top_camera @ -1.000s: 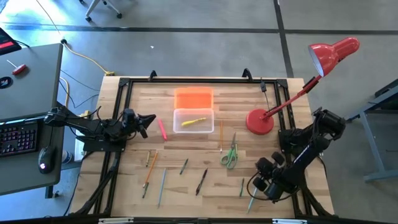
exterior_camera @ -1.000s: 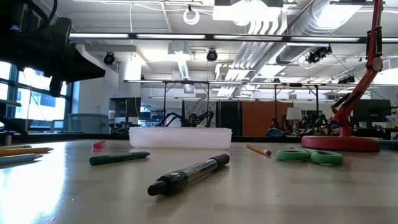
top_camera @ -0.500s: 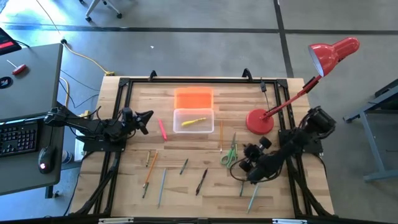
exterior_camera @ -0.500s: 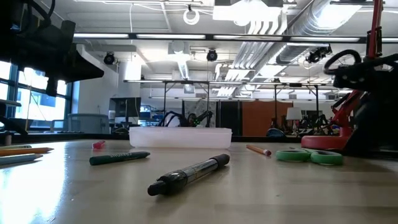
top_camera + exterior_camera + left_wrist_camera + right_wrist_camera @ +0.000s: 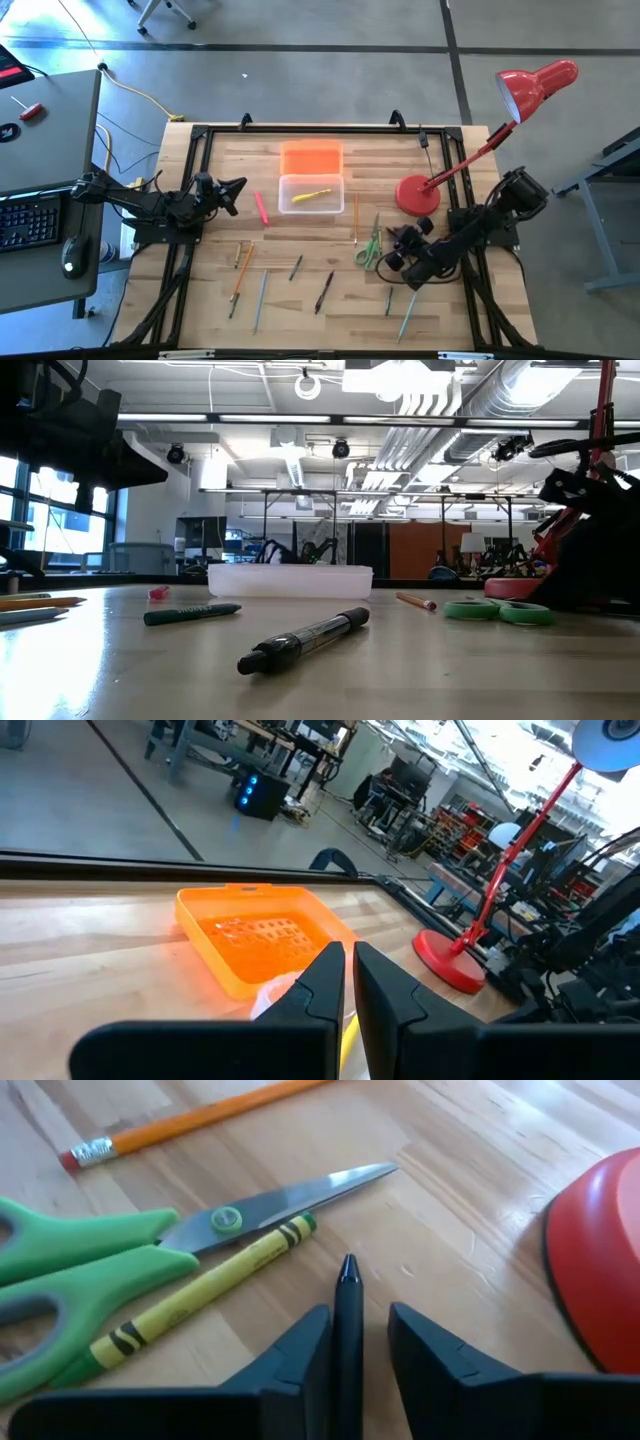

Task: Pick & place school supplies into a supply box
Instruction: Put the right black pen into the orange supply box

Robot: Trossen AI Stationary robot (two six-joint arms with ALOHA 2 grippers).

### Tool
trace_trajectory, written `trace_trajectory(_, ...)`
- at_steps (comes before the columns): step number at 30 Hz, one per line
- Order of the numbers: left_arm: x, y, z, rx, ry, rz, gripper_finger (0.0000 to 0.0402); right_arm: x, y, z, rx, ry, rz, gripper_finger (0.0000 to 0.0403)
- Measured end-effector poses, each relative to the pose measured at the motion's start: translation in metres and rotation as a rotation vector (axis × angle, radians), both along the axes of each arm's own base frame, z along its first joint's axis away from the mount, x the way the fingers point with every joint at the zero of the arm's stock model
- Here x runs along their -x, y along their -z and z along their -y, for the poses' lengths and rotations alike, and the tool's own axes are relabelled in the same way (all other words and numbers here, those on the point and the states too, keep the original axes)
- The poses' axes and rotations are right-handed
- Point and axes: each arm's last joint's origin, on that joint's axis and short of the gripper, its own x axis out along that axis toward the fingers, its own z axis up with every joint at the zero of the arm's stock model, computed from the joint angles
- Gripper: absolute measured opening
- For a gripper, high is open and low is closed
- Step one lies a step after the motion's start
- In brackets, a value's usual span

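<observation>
The clear supply box (image 5: 311, 194) sits at the middle of the tabletop (image 5: 460, 310) with its orange lid (image 5: 311, 157) lying just behind it, and only one yellow item (image 5: 317, 195) is inside. The task looks barely begun: a pink marker (image 5: 260, 208), green scissors (image 5: 370, 250) and scattered pencils and pens remain out. The right end effector (image 5: 348, 1342), beside the scissors, has a dark pen (image 5: 347, 1335) between slightly parted fingers. The left end effector (image 5: 346, 982) waits near the marker, slightly open and holding nothing.
</observation>
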Motion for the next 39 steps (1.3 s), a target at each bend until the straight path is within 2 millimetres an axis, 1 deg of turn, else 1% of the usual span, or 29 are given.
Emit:
trace_trajectory(6, 0.0, 0.0, 0.0, 0.0, -0.001, 0.001, 0.0058, 0.01, 0.009, 0.008, 0.002, 0.002, 0.104, 0.0079)
trace_trajectory(12, 0.0, 0.0, 0.0, 0.0, -0.001, 0.001, 0.0058, 0.015, 0.013, 0.013, 0.055, -0.061, 0.095, 0.0061)
trace_trajectory(14, 0.0, 0.0, 0.0, 0.0, -0.002, 0.001, 0.0058, 0.015, 0.014, 0.014, 0.059, -0.07, 0.094, 0.005)
trace_trajectory(16, 0.0, 0.0, 0.0, 0.0, -0.001, 0.002, 0.0058, 0.016, 0.014, 0.014, 0.054, -0.066, 0.111, 0.0029)
trace_trajectory(18, 0.0, 0.0, 0.0, 0.0, -0.001, 0.002, 0.0058, 0.014, 0.014, 0.013, 0.047, -0.069, 0.125, 0.0013)
trace_trajectory(22, 0.0, 0.0, 0.0, 0.001, -0.002, 0.002, 0.0058, 0.002, 0.006, 0.005, 0.071, -0.101, 0.138, 0.0018)
trace_trajectory(24, 0.0, 0.0, 0.0, 0.001, -0.002, 0.003, 0.0058, -0.01, -0.004, 0.0, 0.093, -0.129, 0.141, 0.0013)
trace_trajectory(26, 0.0, -0.001, 0.0, 0.001, -0.002, 0.004, 0.0058, -0.026, -0.022, -0.003, 0.127, -0.127, 0.185, 0.001)
trace_trajectory(28, 0.0, -0.001, 0.0, 0.001, -0.002, 0.005, 0.0058, -0.042, -0.042, 0.001, 0.19, -0.11, 0.213, 0.001)
trace_trajectory(31, 0.0, -0.001, 0.0, 0.001, -0.004, 0.006, 0.0058, -0.073, -0.075, 0.009, 0.266, -0.135, 0.202, 0.0013)
trace_trajectory(33, 0.0, -0.001, 0.0, 0.002, -0.005, 0.008, 0.0058, -0.095, -0.097, 0.02, 0.322, -0.193, 0.16, 0.001)
trace_trajectory(35, 0.0, -0.001, 0.0, 0.002, -0.005, 0.01, 0.0058, -0.118, -0.118, 0.033, 0.335, -0.272, 0.168, 0.001)
trace_trajectory(39, 0.0, -0.001, 0.0, 0.002, -0.005, 0.01, 0.0058, -0.157, -0.145, 0.07, 0.364, -0.418, 0.22, 0.001)
